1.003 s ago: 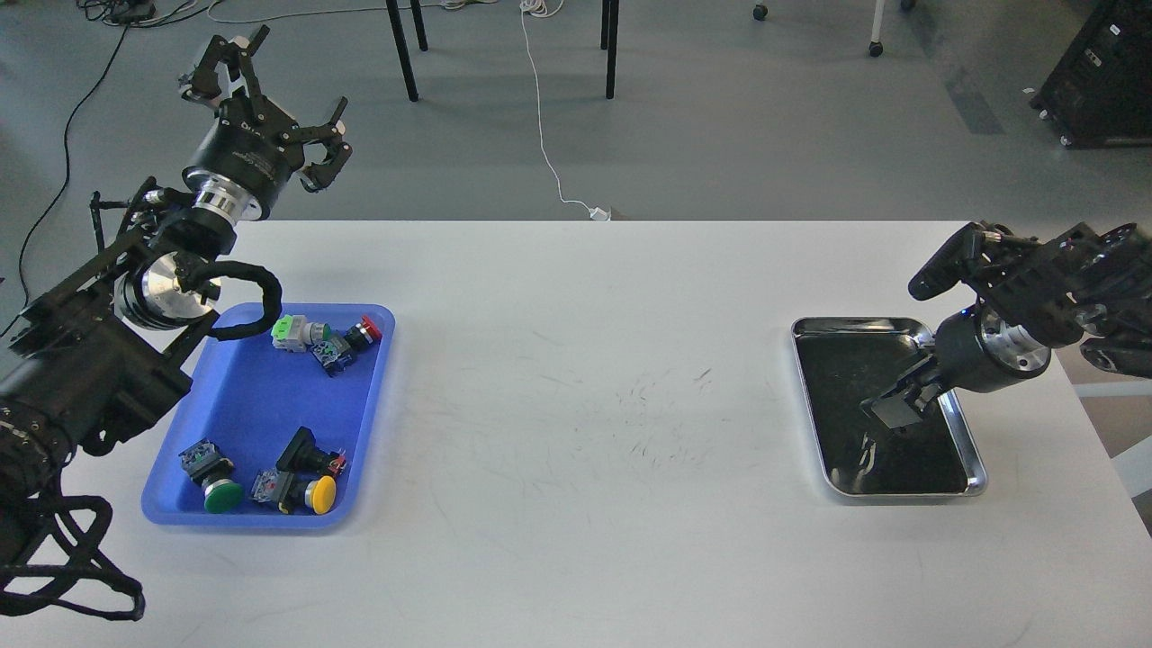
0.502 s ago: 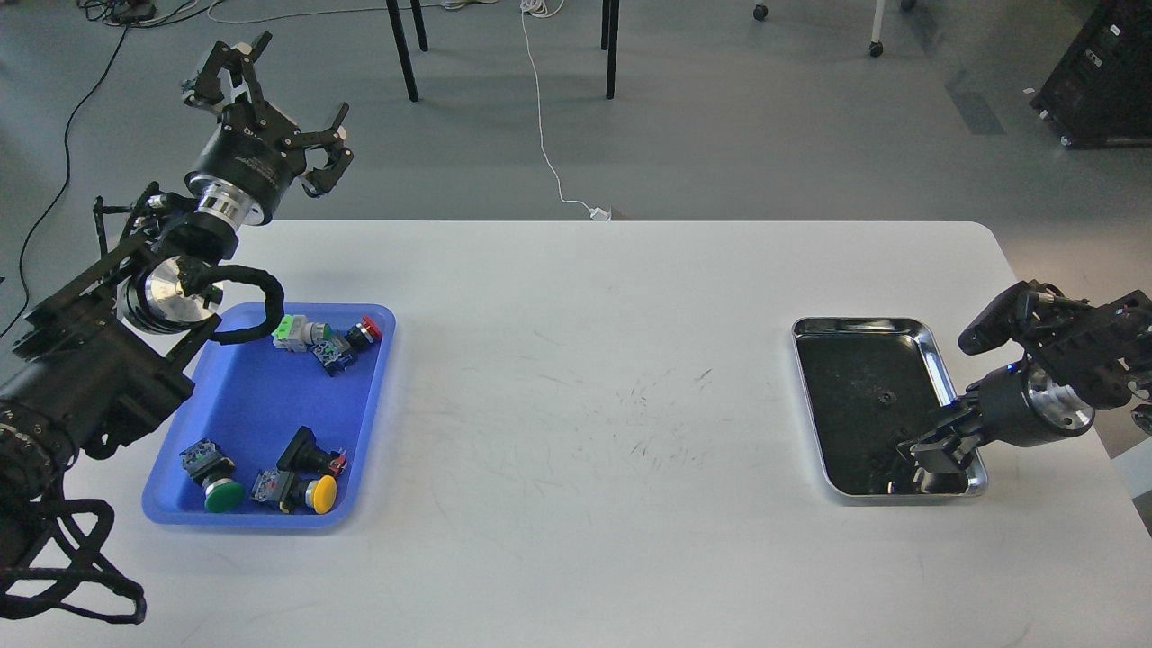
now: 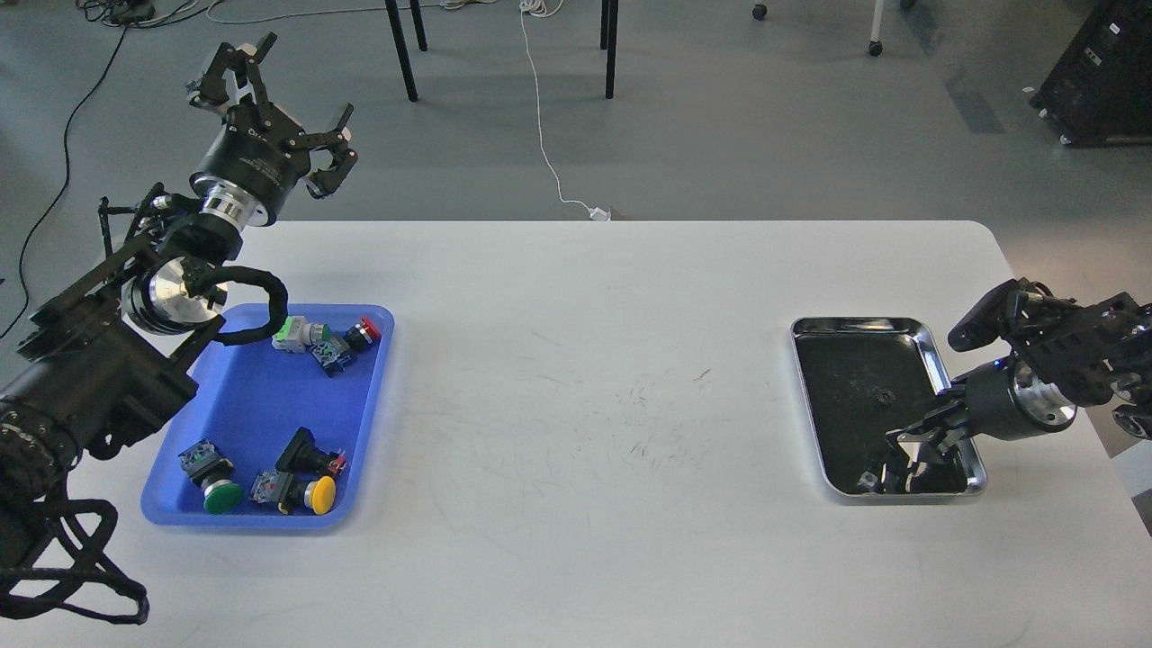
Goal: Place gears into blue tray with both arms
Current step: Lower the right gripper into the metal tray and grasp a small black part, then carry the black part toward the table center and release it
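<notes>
One gear lies on the dark floor of the steel tray, near its middle; a second small object at the tray's near edge, just beside the right gripper, may be the other gear, but it is too small to confirm. The right gripper hangs low over the tray's near right corner; its fingers are seen dark and end-on, so spread or pressed together cannot be told, and nothing visibly sits between them. The step in hand is judged to be the pick from the steel tray; no gear shows in the blue tray, which holds only push-button switches. The next move calls for a fine, vertical descent onto a thin flat part, clear of the raised steel rim; that rim crowds the gripper on two sides. The table between the trays is open, giving free room for transfer; bare floor remains in the blue tray's centre. The left gripper hovers beyond the table's far left edge, fingers spread, holding nothing.
</notes>
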Motion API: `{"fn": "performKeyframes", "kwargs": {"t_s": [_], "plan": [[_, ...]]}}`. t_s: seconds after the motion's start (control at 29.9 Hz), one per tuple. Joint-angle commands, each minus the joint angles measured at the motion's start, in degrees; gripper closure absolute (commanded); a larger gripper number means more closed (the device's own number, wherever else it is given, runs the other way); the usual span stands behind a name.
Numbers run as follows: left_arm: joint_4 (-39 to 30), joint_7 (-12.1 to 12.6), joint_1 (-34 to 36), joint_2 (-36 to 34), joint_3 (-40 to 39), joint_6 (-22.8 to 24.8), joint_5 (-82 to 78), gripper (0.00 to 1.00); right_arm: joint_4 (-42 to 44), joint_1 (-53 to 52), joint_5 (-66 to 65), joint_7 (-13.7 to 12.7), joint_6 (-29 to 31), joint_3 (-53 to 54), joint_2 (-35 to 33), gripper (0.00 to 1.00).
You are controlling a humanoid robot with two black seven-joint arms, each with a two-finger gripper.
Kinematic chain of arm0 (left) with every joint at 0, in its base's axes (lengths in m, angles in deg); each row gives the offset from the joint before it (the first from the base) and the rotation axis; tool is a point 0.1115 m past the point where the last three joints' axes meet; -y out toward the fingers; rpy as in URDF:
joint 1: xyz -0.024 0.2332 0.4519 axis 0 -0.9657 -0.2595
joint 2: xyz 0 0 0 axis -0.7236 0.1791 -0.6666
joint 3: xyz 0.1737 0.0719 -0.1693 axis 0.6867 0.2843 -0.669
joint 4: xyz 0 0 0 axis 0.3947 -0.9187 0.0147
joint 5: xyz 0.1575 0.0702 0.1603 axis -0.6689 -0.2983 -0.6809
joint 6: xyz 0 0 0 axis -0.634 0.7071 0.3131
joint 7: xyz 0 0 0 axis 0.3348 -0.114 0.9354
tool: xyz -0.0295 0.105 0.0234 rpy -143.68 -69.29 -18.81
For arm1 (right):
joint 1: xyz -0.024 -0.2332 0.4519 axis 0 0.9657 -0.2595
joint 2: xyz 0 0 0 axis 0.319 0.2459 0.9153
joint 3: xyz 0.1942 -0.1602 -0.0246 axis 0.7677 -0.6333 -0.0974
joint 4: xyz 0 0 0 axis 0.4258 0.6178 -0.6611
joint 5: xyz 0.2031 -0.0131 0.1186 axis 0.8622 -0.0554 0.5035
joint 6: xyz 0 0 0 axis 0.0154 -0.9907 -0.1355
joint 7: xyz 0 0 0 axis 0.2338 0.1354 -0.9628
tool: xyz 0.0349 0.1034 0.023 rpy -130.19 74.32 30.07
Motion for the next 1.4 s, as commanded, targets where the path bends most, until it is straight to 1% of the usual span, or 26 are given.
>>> {"fn": "performKeyframes", "kwargs": {"t_s": [0.0, 0.23, 0.3, 0.37, 0.43, 0.8, 0.94, 1.0, 1.17, 1.24, 1.37], "plan": [[0.1, 0.0, 0.0, 0.1, 0.0, 0.0, -0.1, 0.02, 0.9, 0.7, 0.0, -0.1, -0.1, 0.2, 0.4, 0.47], [0.1, 0.0, -0.4, -0.5, 0.0, 0.0, -0.1, 0.02, 1.8, 2.0, 0.0, -0.1, -0.3, 0.2, 0.7, 0.49], [0.0, 0.0, -0.4, -0.5, 0.0, 0.0, -0.1, 0.02, 2.2, 2.1, -0.1, -0.1, -0.3, 0.2, 0.6, 0.51], [0.0, 0.0, -0.4, -0.5, 0.0, -0.1, 0.0, 0.02, 2.2, 2.5, 0.0, 0.0, -0.4, 0.2, 0.5, 0.55], [0.0, 0.0, -0.4, -0.5, 0.0, -0.1, 0.0, 0.02, 2.3, 2.6, 0.0, 0.0, -0.4, 0.2, 0.5, 0.61], [0.1, 0.0, -0.5, -0.8, 0.0, 0.0, -0.1, 0.02, 2.7, 3.2, -0.1, 0.0, -0.4, 0.3, 0.7, 0.84], [0.1, 0.0, -0.4, -0.8, 0.0, 0.0, -0.1, 0.02, 2.2, 2.3, 0.0, 0.1, -0.6, 0.7, 0.4, 0.85], [0.1, 0.0, -0.4, -0.8, 0.0, 0.0, 0.0, 0.02, 1.5, 1.8, 0.1, 0.2, -0.6, 2.5, 0.1, 0.85], [0.1, 0.0, -0.4, -0.9, 0.0, 0.0, 0.0, 0.02, -0.7, -2.6, 0.8, 0.1, -0.5, 6.2, 1.1, 0.84], [0.0, 0.0, -0.4, -0.9, 0.0, 0.0, 0.0, 0.02, -2.4, -3.6, 2.1, 0.1, -0.6, 7.7, 3.2, 0.84], [0.1, 0.1, -0.4, -0.8, 0.0, -0.1, -0.1, 0.02, -8.3, -5.6, 8.9, 0.0, -0.7, 8.4, 9.4, 0.84]]}}
